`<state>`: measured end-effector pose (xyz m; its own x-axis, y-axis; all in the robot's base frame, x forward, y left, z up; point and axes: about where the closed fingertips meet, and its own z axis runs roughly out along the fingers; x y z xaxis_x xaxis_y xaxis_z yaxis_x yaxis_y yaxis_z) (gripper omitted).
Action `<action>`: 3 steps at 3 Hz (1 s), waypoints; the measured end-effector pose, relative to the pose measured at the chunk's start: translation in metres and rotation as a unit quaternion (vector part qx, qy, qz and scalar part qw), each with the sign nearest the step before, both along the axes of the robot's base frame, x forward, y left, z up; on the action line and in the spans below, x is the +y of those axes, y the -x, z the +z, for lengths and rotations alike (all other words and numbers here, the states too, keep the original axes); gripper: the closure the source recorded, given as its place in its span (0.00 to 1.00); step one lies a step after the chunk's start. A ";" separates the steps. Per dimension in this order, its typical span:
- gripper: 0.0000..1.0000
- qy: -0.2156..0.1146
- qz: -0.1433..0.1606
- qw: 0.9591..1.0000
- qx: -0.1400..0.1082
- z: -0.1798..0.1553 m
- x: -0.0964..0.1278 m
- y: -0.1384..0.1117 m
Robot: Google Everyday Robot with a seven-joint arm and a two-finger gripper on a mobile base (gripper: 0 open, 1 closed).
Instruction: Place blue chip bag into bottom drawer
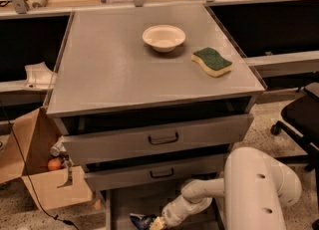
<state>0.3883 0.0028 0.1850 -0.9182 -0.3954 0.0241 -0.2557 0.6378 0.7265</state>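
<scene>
The blue chip bag (140, 220) shows as a small dark blue crinkled patch at the bottom edge of the camera view, inside the open bottom drawer (119, 201), a grey tray pulled out below the two upper drawers. My gripper (155, 222) is down in that drawer at the end of the white arm (199, 194), right beside the bag and touching it. The bag and the gripper are partly cut off by the frame's bottom edge.
A cream bowl (163, 37) and a green-and-yellow sponge (212, 61) lie on the grey cabinet top (114, 69). The two upper drawers (159, 139) stick out slightly. An open cardboard box (35, 174) stands at the left, a black chair (301, 119) at the right.
</scene>
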 end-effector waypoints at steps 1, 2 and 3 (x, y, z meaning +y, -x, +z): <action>0.50 0.000 0.000 1.000 0.000 0.000 0.000 0.000; 0.28 0.000 0.000 1.000 0.000 0.000 0.000 0.000; 0.04 0.000 0.000 1.000 0.000 0.000 0.000 0.000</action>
<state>0.3882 0.0028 0.1850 -0.9182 -0.3955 0.0241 -0.2556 0.6378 0.7265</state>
